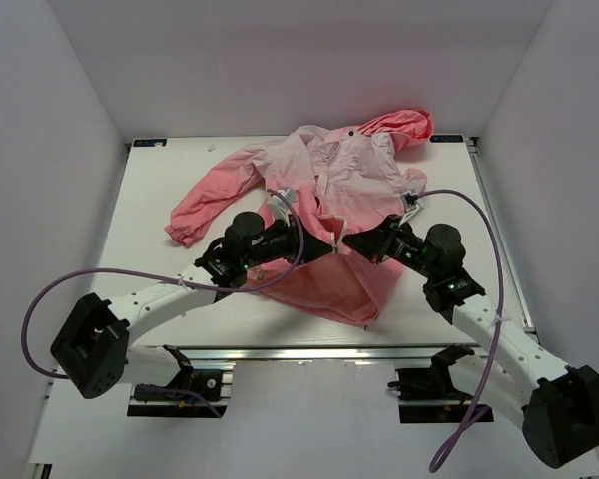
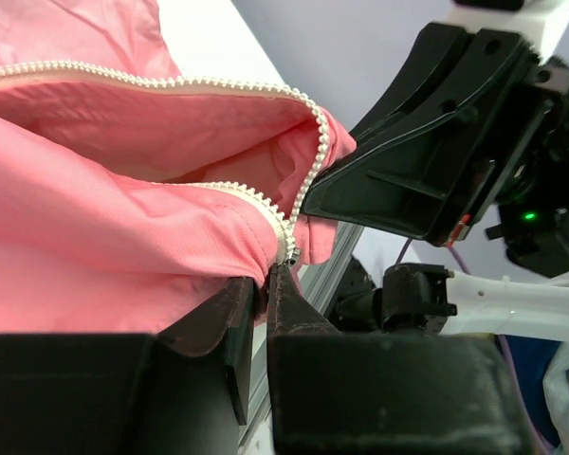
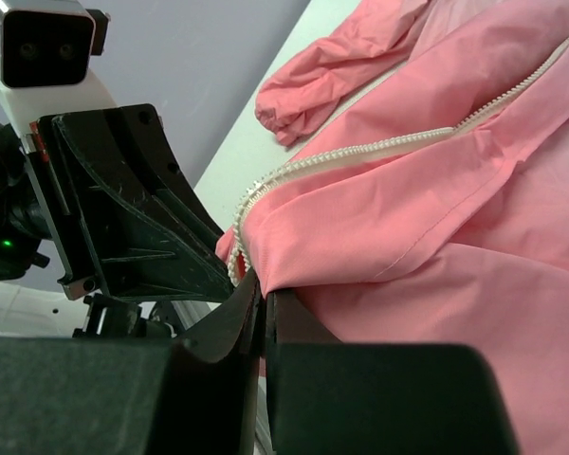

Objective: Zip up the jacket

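Note:
The pink jacket (image 1: 324, 170) lies spread on the white table (image 1: 170, 299), hood (image 1: 404, 125) at the back right, front open with white zipper teeth (image 2: 308, 161) on both edges. My left gripper (image 1: 329, 245) is shut on the jacket's lower front edge, next to the end of one row of teeth (image 2: 268, 270). My right gripper (image 1: 350, 240) faces it almost tip to tip and is shut on the other front edge (image 3: 264, 284), just below its zipper teeth (image 3: 360, 152). The fabric between both grips is lifted and bunched. Whether the zipper slider is held is hidden.
One sleeve (image 1: 205, 200) stretches toward the table's left side. An aluminium rail (image 1: 309, 351) runs along the near edge. Purple cables (image 1: 70, 284) loop beside each arm. White walls close in the table on three sides.

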Robot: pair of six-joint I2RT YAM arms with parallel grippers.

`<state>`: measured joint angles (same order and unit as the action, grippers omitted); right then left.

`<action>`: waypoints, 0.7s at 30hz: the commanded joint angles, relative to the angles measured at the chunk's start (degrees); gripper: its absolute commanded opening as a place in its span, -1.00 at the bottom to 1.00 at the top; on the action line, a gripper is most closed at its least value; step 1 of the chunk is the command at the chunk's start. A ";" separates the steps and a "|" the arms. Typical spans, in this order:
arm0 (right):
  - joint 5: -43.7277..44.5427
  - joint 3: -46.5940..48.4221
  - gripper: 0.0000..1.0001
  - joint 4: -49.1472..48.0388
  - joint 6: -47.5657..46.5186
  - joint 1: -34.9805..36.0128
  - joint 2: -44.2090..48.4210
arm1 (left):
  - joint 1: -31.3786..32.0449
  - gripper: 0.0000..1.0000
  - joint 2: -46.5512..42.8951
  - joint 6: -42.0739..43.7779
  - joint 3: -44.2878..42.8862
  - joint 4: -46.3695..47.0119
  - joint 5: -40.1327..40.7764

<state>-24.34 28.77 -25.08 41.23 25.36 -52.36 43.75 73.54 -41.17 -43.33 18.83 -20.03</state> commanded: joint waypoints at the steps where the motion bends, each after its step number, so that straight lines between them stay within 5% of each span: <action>1: 1.14 5.15 -1.00 -0.94 -2.90 -1.90 -0.28 | 0.46 -1.00 1.43 2.41 -1.93 -7.58 -4.84; 8: 3.24 7.52 -0.93 14.96 -10.20 -1.90 -2.05 | 0.38 -1.00 9.86 -0.22 -8.87 -13.73 -9.06; 16: 7.37 7.79 -0.32 28.85 -15.30 -1.02 -3.89 | 0.11 -1.00 16.63 -5.15 -10.28 -12.68 -13.45; 21: 13.43 10.24 -0.14 35.18 -19.51 0.12 0.14 | 0.11 -1.00 16.90 -7.79 -9.66 -12.05 -13.28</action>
<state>-16.10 34.41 6.20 26.17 24.60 -55.51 43.64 91.77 -47.05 -52.47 6.83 -31.31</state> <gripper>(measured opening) 0.423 0.184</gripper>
